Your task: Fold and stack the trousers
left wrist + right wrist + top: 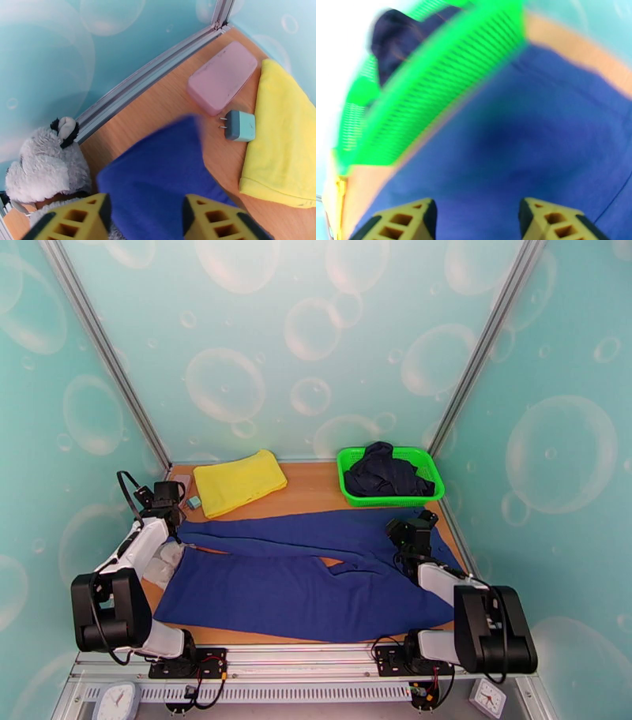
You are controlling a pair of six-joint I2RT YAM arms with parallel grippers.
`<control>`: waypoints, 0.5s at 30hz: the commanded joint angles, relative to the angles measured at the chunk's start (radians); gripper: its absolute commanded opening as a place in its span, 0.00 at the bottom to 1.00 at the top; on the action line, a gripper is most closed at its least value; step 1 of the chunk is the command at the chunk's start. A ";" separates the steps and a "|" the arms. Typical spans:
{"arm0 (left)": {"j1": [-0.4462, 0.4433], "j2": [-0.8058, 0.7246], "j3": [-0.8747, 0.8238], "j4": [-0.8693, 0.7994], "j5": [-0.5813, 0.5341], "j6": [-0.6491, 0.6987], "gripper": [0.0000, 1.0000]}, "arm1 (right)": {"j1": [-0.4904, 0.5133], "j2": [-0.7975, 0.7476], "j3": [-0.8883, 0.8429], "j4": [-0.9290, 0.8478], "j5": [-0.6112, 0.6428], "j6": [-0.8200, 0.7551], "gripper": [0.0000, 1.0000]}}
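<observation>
Soft matt cloth trousers (pixel 300 587), wood-grain table (pixel 316 486), glossy plastic basket (pixel 344 477), fuzzy plush toy (pixel 43 165)

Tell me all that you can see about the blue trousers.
The trousers are plain royal blue, soft-looking cloth, spread flat on the table, two legs side by side running left to right, a small gap between them. One end lies below the open left gripper, beside a grey plush toy; the other below the open right gripper, near the green basket.
</observation>
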 commanded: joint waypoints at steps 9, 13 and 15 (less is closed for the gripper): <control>-0.370 -0.140 -0.130 0.319 0.431 0.037 0.73 | 0.151 0.316 0.255 -0.060 -0.234 -0.151 0.61; -0.514 -0.075 -0.142 0.377 0.419 0.025 0.74 | 0.136 0.427 0.306 -0.087 -0.289 -0.089 0.60; -0.560 -0.026 -0.142 0.403 0.449 0.004 0.75 | 0.123 0.449 0.311 -0.110 -0.284 -0.066 0.60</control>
